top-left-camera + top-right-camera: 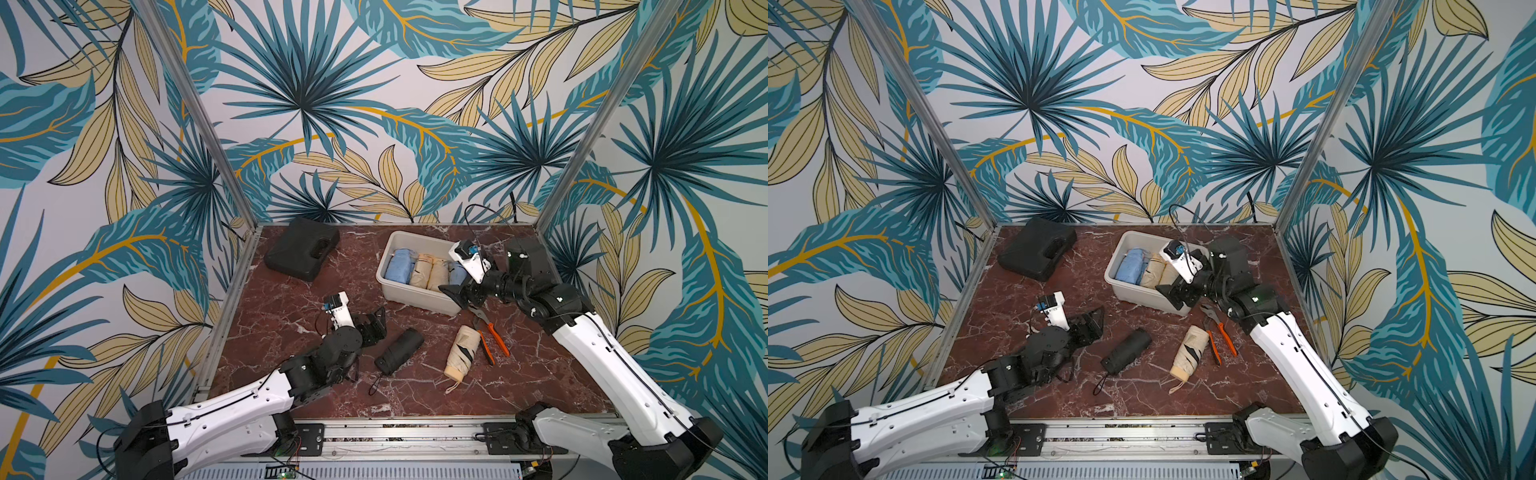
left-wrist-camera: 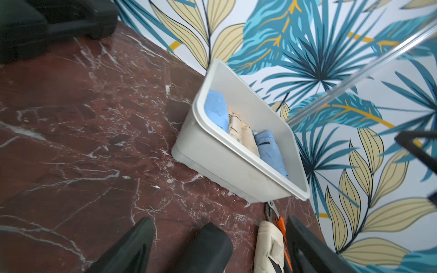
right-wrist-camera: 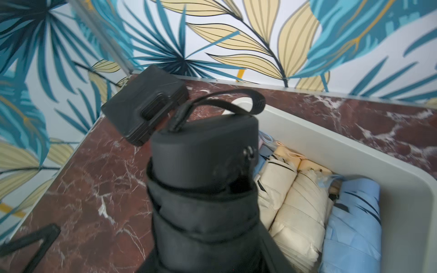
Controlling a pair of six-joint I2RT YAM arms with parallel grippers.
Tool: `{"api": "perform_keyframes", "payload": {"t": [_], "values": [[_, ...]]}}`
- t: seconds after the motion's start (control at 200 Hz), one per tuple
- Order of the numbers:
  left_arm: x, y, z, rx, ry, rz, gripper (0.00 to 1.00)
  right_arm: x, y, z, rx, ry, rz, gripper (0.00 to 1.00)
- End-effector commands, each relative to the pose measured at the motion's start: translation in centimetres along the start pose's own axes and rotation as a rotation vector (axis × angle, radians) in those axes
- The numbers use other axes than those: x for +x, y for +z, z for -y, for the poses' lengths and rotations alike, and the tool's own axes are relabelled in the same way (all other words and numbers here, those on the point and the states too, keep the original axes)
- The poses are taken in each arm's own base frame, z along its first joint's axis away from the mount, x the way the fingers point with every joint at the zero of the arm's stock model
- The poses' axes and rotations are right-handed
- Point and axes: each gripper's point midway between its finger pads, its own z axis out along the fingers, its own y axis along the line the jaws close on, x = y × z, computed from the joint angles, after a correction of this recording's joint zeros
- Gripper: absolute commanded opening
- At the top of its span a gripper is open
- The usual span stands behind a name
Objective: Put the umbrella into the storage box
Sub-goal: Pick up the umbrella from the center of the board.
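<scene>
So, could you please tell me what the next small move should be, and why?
Probably bring the open right hand over the black folded umbrella: it lies on the red marble tabletop right beside the left hand, and is not yet in the off-white plastic storage box.

Your two top views hang high at the front, side by side, facing down and back across the whole desk (image 1: pixel 415 395); your wrist views sit low and close, both taking in the storage box (image 2: pixel 224 165).
</scene>
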Motion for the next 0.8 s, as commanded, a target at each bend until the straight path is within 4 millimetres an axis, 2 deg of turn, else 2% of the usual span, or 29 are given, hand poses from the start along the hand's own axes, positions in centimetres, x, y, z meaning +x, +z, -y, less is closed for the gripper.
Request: {"api": "perform_keyframes", "payload": {"t": [0.0, 0.14, 0.331, 0.531, 0.631, 0.656, 0.791], "values": [[-1.7, -0.6, -2.8, -0.117, -0.091, 0.021, 0.91, 2.8, 1.8, -4.5, -0.176, -0.165, -0.056, 0.92], [-3.5, -1.6, -5.1, -0.180, -0.127, 0.064, 0.91, 5.6, 3.9, -8.1, -0.290, -0.387, -0.141, 0.92], [-4.9, -3.1, -7.6, -0.249, -0.153, 0.112, 0.91, 8.4, 6.9, -11.3, -0.427, -0.563, -0.250, 0.92], [-5.7, -3.9, -8.6, -0.276, -0.169, 0.139, 0.91, 11.0, 10.2, -13.9, -0.540, -0.707, -0.364, 0.92], [-5.8, -4.1, -9.0, -0.284, -0.173, 0.143, 0.91, 12.0, 11.7, -14.2, -0.562, -0.739, -0.410, 0.93], [-5.9, -4.2, -9.1, -0.286, -0.177, 0.147, 0.91, 12.0, 12.0, -15.2, -0.583, -0.763, -0.410, 0.93], [-6.0, -4.4, -9.5, -0.292, -0.184, 0.158, 0.91, 13.2, 13.3, -16.4, -0.627, -0.790, -0.451, 0.93]]}}
